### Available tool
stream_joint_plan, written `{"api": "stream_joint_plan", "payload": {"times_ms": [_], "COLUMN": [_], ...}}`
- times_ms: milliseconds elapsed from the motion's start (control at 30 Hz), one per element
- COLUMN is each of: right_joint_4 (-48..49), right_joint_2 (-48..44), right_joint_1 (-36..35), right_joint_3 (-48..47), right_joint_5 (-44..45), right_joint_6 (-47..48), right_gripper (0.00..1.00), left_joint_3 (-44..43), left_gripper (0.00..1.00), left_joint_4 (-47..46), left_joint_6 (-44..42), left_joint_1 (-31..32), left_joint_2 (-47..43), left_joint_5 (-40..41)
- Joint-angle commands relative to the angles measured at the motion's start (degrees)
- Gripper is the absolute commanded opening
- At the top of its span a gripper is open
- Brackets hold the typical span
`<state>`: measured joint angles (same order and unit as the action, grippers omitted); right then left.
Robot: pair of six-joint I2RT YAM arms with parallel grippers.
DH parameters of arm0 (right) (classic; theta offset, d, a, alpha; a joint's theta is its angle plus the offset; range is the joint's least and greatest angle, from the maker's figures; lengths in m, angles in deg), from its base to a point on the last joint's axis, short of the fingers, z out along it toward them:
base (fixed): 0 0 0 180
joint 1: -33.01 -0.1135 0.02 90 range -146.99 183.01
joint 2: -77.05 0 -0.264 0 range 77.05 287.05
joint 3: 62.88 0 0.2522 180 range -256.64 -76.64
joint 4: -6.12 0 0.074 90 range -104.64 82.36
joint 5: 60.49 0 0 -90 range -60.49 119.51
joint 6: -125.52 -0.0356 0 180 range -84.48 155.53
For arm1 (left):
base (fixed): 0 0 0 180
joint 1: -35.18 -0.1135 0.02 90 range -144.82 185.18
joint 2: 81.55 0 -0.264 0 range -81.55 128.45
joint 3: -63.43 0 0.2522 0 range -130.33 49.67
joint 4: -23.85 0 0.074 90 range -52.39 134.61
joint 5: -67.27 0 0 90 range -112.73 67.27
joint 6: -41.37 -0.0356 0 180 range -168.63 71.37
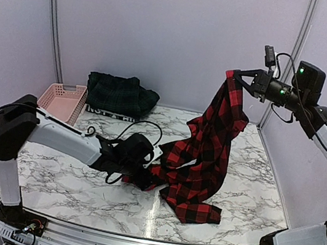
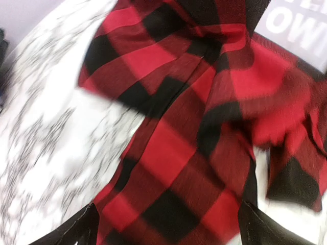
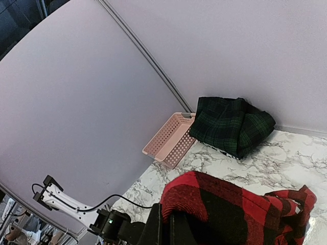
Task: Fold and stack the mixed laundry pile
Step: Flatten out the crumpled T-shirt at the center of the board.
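1. My right gripper (image 1: pixel 237 78) is pinched tight on an upper edge of the red-and-black checked shirt (image 1: pixel 204 160), holding it high, well to the right of the pink basket (image 1: pixel 62 101).
2. From that pinch the shirt hangs down, and its lower part lies crumpled on the marble table (image 1: pixel 252 192), nearer to me than the basket.
3. My left gripper (image 2: pixel 166 232) sits low at the shirt's lower edge, right of the basket and nearer to me. Its fingers (image 2: pixel 76 229) are spread wide over the checked cloth, clamping nothing.
4. The dark green plaid piece (image 1: pixel 120 94) is bundled just right of the basket, resting on the navy piece with white lettered band (image 1: pixel 109 114).
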<state>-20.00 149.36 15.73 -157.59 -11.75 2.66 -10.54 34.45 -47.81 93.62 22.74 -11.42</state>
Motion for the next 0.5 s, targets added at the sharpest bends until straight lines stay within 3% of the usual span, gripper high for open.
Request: {"api": "stream_joint_plan", "payload": {"times_ms": [0, 33, 133, 267, 467], "right_joint_4": [-0.04, -0.22, -0.26, 1.02, 1.42], "right_joint_2": [-0.88, -0.75, -0.3, 0.23, 0.62], "right_joint_1": [0.32, 0.32, 0.32, 0.32, 0.32], "right_joint_3": [-4.37, -4.74, -5.11, -4.46, -2.71], "right_joint_5": [0.28, 0.3, 0.24, -0.29, -0.87], "right_joint_6": [0.8, 0.86, 0.77, 0.09, 0.1], "right_gripper": [0.0, 0.0, 0.0, 0.0, 0.0], "left_joint_3": [-9.4, -11.0, -13.79, -6.84, 3.61], "left_gripper": [0.95, 0.88, 0.48, 0.0, 0.0], "left_joint_4": [0.08, 1.69, 6.57, 5.38, 2.47], "left_joint_6": [-4.78, -5.3, -6.13, -4.12, 1.46], "left_joint_1": [0.63, 0.63, 0.29, -2.32, -9.96], "left_joint_2": [8.06, 9.86, 12.78, 7.7, -7.59], "left_joint_5": [-1.99, -2.21, -2.61, -3.5, -3.37]}}
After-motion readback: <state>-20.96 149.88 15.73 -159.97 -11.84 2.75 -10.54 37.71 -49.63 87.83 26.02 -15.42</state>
